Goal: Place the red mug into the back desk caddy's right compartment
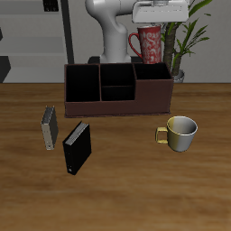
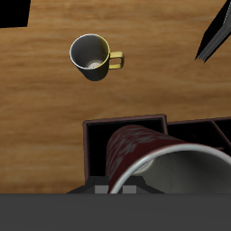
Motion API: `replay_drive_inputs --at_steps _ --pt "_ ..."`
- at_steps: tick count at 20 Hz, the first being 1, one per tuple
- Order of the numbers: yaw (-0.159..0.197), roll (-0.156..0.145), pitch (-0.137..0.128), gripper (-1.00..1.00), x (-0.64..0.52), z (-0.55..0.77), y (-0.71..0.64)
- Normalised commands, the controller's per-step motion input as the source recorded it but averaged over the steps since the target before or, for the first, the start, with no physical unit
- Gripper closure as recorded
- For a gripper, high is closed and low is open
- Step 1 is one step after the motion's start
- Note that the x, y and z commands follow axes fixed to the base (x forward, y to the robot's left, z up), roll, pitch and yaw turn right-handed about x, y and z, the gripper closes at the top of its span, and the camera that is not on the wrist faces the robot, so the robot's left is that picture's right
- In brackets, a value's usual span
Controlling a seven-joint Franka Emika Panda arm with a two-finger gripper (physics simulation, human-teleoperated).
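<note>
A: The gripper (image 1: 150,27) is up high at the back of the table with the red mug (image 1: 149,42) hanging from it. The fingers are closed in on the mug, which is off the table and clear of everything below.

B: And below it sits the back desk caddy (image 1: 117,90). In the exterior view the mug floats over the caddy's end section, the one on the side of the yellow-cream mug (image 1: 180,132).

A: That wide end bay is the right compartment (image 1: 152,88), by my reading. The wrist view backs it up: the red mug's speckled side and pale rim fill the foreground, with a dark open bay (image 2: 99,144) just beyond.

B: How upright the mug is I can't tell from the wrist view. In the exterior view it looks close to upright.

A: So the job now is the descent. I'd centre the mug over that bay first, away from the divider and the outer wall, then go straight down.

B: Mind the handle. If it hangs over a wall it could catch the rim and tip the mug.

A: Agreed: lower slowly until the base is inside the walls, and only then let the fingers part.

B: The black book-like box (image 1: 77,147) and the small grey box (image 1: 49,127) stand nearer the table's front edge, well clear.
</note>
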Motion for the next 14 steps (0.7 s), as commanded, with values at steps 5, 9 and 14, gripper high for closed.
replay_drive_inputs --at_steps 5,9,14 --pt "-0.003 0.029 0.001 1.0 -0.01 -0.08 0.12" --pt "-0.024 0.003 -0.017 1.0 0.0 -0.07 0.01" --pt "-0.004 0.025 -0.013 1.0 -0.03 -0.09 0.07"
